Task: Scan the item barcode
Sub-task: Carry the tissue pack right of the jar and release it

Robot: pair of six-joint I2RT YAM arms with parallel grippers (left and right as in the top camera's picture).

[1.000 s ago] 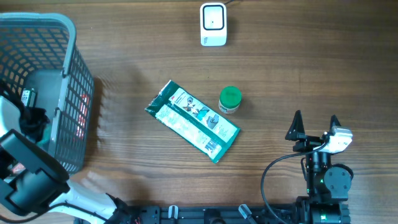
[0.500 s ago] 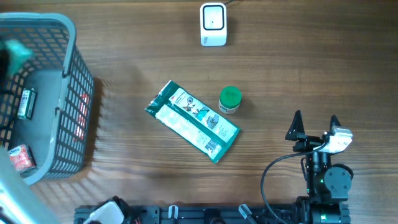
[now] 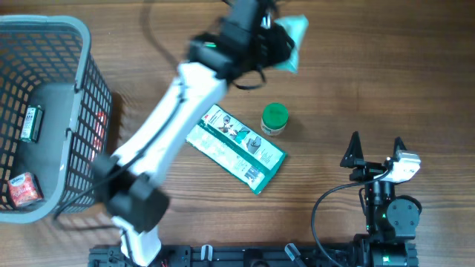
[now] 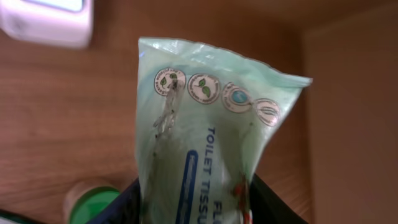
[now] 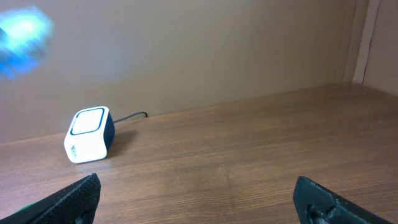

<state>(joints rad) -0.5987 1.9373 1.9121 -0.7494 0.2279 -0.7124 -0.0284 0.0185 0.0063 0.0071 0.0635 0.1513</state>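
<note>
My left gripper (image 3: 276,43) is shut on a pale green toilet-tissue pack (image 3: 293,31), held above the far middle of the table. In the left wrist view the pack (image 4: 205,124) fills the frame between the dark fingers (image 4: 121,202), printed side toward the camera. The white barcode scanner (image 4: 46,22) lies just beyond it at upper left. Overhead, the arm hides the scanner. From the right wrist the scanner (image 5: 89,134) stands on the table and the pack (image 5: 22,31) is a blur above it. My right gripper (image 3: 376,148) rests open at the near right, holding nothing.
A green-and-white pouch (image 3: 230,144) lies mid-table, a green-lidded jar (image 3: 274,117) beside it. The grey basket (image 3: 82,111) at the left holds a dark packet (image 3: 30,122) and a red packet (image 3: 22,189). My left arm (image 3: 171,119) stretches diagonally over the table.
My left arm has swung from the basket at the left across to the far middle of the table, carrying the tissue pack over the scanner. The right arm has stayed still.
</note>
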